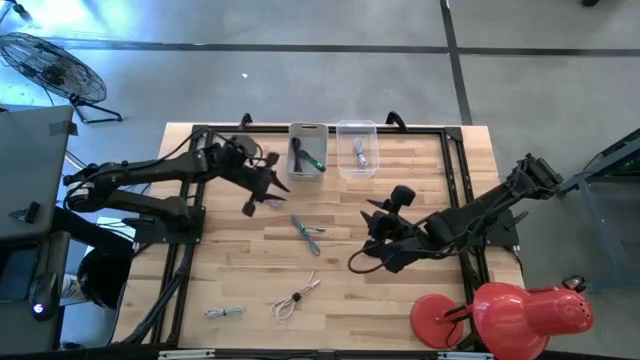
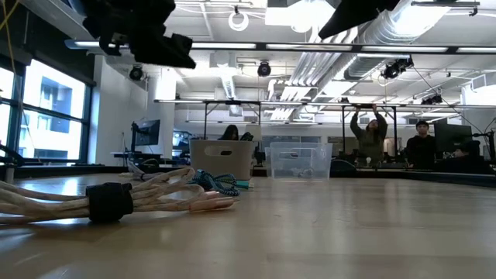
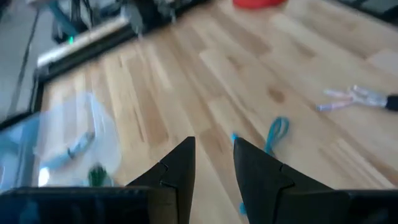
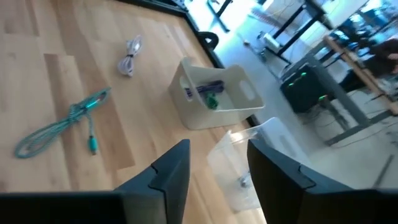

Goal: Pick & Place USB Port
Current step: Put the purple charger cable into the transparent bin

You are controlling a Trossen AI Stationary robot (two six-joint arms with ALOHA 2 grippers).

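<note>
Beige cable bundle lies nearest; both grippers hover part-open, empty, teal cable at the right gripper's nine o'clock; it should descend squarely.

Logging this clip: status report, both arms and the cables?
Left pincer open, empty, above table. Right pincer open, empty, near clear bin. Teal cable loose mid-table, nothing blocking.
</note>
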